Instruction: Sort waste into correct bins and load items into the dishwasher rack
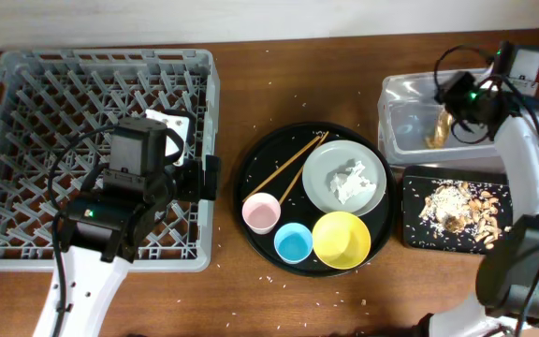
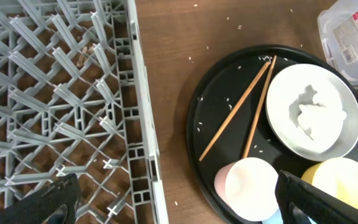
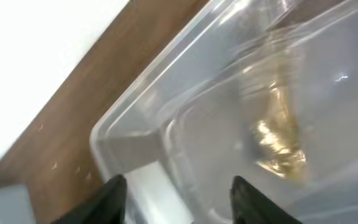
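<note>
The grey dishwasher rack [image 1: 26,140] fills the left; my left gripper [image 2: 179,202] hangs open and empty over its right edge [image 2: 143,124]. On the round black tray lie two chopsticks [image 1: 288,167], a grey dish [image 1: 321,183] holding a white tissue [image 1: 352,180], a pink cup [image 1: 261,212], a blue cup [image 1: 294,243] and a yellow bowl [image 1: 342,239]. The pink cup [image 2: 250,186], the chopsticks [image 2: 241,106] and the tissue [image 2: 309,109] also show in the left wrist view. My right gripper [image 3: 178,199] is open above the clear tub [image 1: 410,122], where the gold foil wrapper [image 3: 281,140] lies. Food scraps [image 1: 457,211] lie in the small black tray [image 1: 410,220].
The large round black tray [image 1: 255,159] sits mid-table between the rack and the bins. White rice grains are scattered over it and the wooden table [image 1: 279,75]. The wall edge runs behind the tub [image 3: 36,74].
</note>
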